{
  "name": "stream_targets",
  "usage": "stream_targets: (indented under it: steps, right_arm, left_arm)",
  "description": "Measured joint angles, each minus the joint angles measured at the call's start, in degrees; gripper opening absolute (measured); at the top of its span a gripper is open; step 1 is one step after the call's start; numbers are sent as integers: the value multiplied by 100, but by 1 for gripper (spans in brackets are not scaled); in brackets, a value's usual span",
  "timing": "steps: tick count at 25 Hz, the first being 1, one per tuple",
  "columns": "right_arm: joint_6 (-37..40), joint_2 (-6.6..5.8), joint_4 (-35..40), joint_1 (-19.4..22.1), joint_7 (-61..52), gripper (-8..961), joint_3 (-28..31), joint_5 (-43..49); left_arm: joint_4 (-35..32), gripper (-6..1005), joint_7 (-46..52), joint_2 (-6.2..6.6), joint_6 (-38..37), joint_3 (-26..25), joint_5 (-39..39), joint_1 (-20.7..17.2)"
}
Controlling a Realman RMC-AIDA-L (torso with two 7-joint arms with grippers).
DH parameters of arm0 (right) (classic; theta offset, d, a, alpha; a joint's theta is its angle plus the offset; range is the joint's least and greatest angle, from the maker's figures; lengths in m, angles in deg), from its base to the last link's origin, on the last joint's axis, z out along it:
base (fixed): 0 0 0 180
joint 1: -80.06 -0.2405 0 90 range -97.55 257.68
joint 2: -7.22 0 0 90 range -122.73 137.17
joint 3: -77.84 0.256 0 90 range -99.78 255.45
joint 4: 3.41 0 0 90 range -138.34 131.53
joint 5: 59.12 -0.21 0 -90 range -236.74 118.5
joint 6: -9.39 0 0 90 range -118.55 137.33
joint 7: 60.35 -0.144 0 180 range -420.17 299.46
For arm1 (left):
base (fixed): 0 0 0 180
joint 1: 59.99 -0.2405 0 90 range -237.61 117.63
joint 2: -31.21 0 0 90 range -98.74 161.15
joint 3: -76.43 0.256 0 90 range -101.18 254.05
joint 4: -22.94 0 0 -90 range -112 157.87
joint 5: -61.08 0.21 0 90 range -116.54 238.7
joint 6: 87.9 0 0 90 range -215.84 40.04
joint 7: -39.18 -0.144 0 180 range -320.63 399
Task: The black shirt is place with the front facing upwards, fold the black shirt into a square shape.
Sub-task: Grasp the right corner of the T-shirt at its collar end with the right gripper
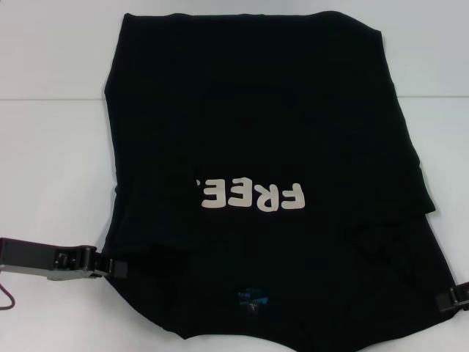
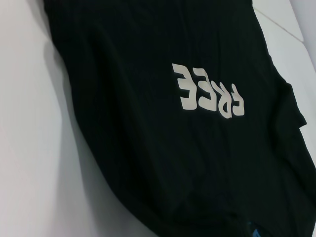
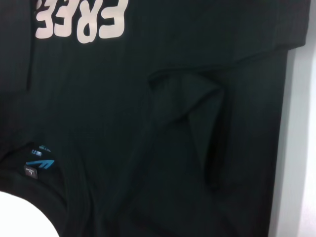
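The black shirt (image 1: 256,110) lies flat on the white table (image 1: 51,147), collar towards me and front up. Its cream "FREE" lettering (image 1: 253,195) reads upside down, and the blue neck label (image 1: 253,298) sits near the front edge. Both long sides look folded inward, with a tucked sleeve fold (image 1: 381,238) at the near right. My left gripper (image 1: 117,268) grips the shirt's near left edge, just above the table. My right gripper (image 1: 448,299) sits at the near right edge, mostly out of view. The wrist views show the lettering (image 2: 208,94), the label (image 3: 37,165) and the sleeve fold (image 3: 197,113).
Bare white table surrounds the shirt on the left (image 2: 29,148), right (image 3: 296,148) and far side. A thin dark cable (image 1: 9,297) hangs under the left arm.
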Motion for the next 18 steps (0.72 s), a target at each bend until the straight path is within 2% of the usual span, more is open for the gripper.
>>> stream_targets:
  steps: [13,18]
  right_arm:
    - [-23,67,1,-37,-6,720,-8,8]
    - [-4,135,1,-71,11,718,-23,11]
  left_arm:
    - [0,34,6,0,0,0,-4,6]
    - [0,35,0,0,0,0,-4,9]
